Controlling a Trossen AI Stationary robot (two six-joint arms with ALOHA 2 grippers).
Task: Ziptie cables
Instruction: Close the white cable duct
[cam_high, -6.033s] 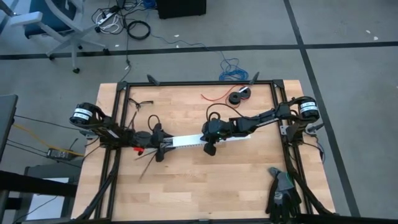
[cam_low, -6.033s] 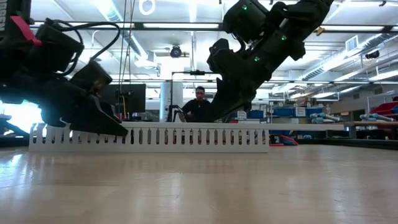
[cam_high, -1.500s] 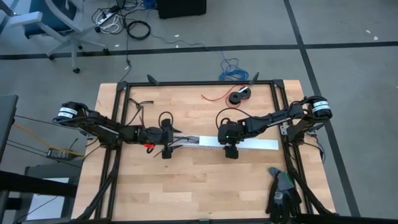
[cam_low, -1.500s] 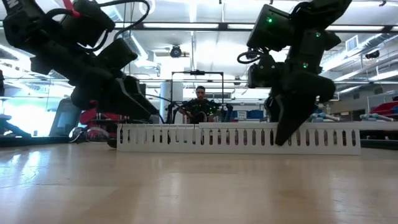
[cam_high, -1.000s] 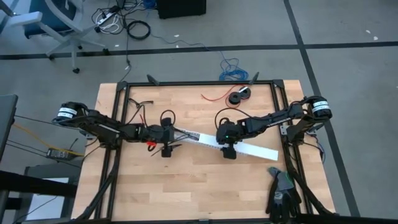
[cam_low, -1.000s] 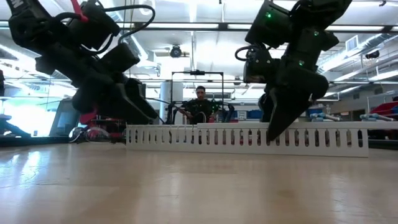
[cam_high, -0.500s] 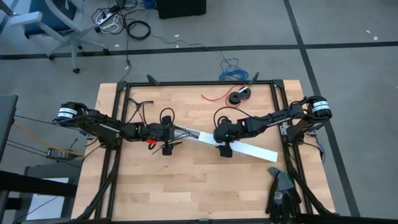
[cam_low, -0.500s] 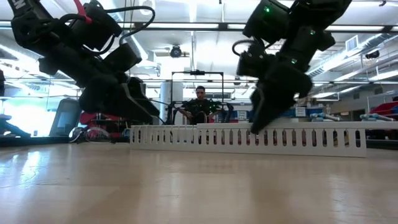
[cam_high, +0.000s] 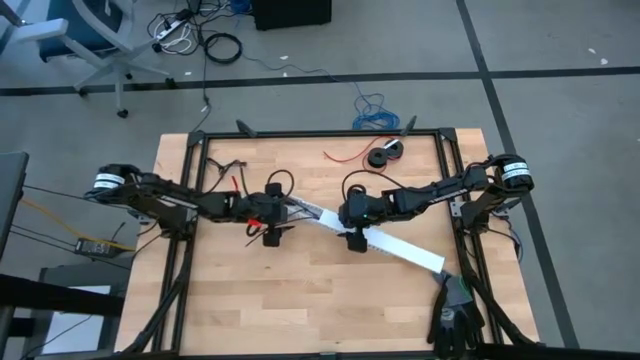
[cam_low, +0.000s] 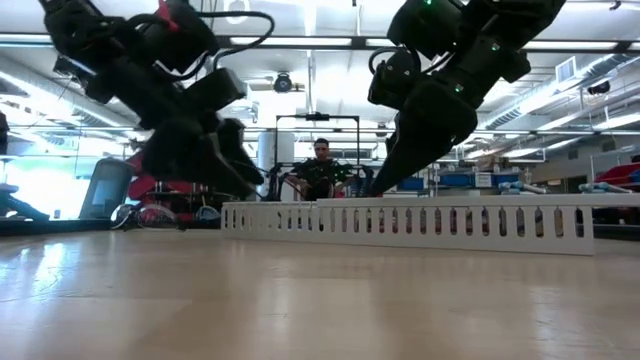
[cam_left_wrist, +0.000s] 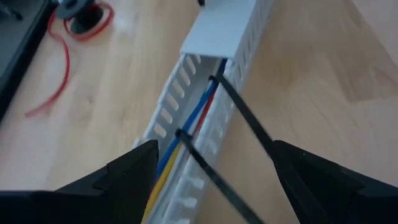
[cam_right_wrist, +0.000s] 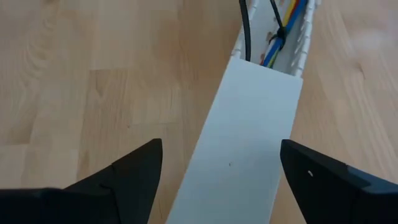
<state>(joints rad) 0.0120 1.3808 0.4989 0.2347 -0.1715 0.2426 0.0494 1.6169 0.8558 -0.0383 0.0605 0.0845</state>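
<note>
A long white slotted duct (cam_high: 395, 245) lies slantwise on the wooden table. Its uncovered left part holds the cables (cam_left_wrist: 193, 118), blue, red and yellow wires bound by black zip ties (cam_left_wrist: 181, 134) whose tails stick out. A white lid (cam_right_wrist: 242, 143) covers the rest. My left gripper (cam_left_wrist: 214, 149) hangs open over the duct's uncovered end (cam_high: 285, 207). My right gripper (cam_right_wrist: 221, 146) is open too, with one finger on each side of the lid near the duct's middle (cam_high: 338, 217). In the low view both stand just above the duct (cam_low: 420, 225). My left gripper has one finger (cam_left_wrist: 140, 165) close beside the duct's slotted wall; whether it touches, I cannot tell. My right gripper comes slanting down over the lid with a finger (cam_right_wrist: 298, 165) near the lid's long edge; touch or a small gap, I cannot tell.
A loose red wire (cam_high: 345, 155) and a small black spool (cam_high: 385, 153) lie near the table's far edge. A dark glove (cam_high: 455, 310) sits at the near right corner. A black frame (cam_high: 320, 133) rims the table. Bare wood lies on the near side.
The duct has turned on the table: its right end has swung toward the near edge and its left end toward the far edge. My right gripper has gone slightly to the right and tipped. My left gripper has risen slightly and drifted toward the far edge.
</note>
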